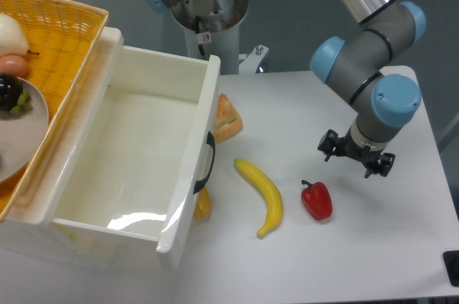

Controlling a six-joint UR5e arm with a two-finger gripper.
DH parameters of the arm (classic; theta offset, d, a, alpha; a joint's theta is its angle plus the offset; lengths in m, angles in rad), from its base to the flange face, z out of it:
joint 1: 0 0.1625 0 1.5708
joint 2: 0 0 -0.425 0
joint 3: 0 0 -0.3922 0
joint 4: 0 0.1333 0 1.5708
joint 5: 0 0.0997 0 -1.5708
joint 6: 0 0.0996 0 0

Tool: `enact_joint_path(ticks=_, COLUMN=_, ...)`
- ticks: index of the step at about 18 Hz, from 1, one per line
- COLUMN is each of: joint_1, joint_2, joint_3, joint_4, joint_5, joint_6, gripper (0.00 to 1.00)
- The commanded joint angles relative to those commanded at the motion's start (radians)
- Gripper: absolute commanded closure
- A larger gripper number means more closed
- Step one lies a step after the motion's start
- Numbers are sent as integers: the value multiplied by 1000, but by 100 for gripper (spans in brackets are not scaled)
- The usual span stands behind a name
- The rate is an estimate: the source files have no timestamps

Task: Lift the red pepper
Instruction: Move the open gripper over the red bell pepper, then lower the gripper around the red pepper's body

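The red pepper (317, 201) is small and glossy with a short dark stem. It lies on the white table at the right of centre, just right of the banana (262, 193). My gripper (356, 156) hangs from the wrist above the table, up and to the right of the pepper and apart from it. It points down, its jaws look spread, and nothing is between them. The fingertips are partly hidden under the wrist.
A large white open bin (188, 175) with a black handle fills the left half. A small orange-yellow item (203, 206) lies against its front corner, and a bread piece (227, 119) by its right wall. A wicker basket (68, 46) holding a plate and fruit stands far left.
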Motion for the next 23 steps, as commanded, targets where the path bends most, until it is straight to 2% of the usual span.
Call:
enact_joint_path(ticks=4, joint_1=-25, joint_2=-14, joint_3=11, joint_4=26, joint_5=0, joint_6=-244, gripper=0)
enact_joint_path(ticks=9, joint_1=-46, joint_2=-26, joint_3=14, joint_4=40, joint_5=-15, joint_6=-457, gripper=0)
enact_joint_path(ticks=11, joint_1=-60, joint_2=-37, joint_3=15, joint_4=55, joint_5=-15, joint_6=-499, gripper=0)
enact_joint_path(ticks=23, joint_1=-106, joint_2=-70, joint_3=37, joint_4=58, joint_5=-22, joint_6=-700, gripper=0)
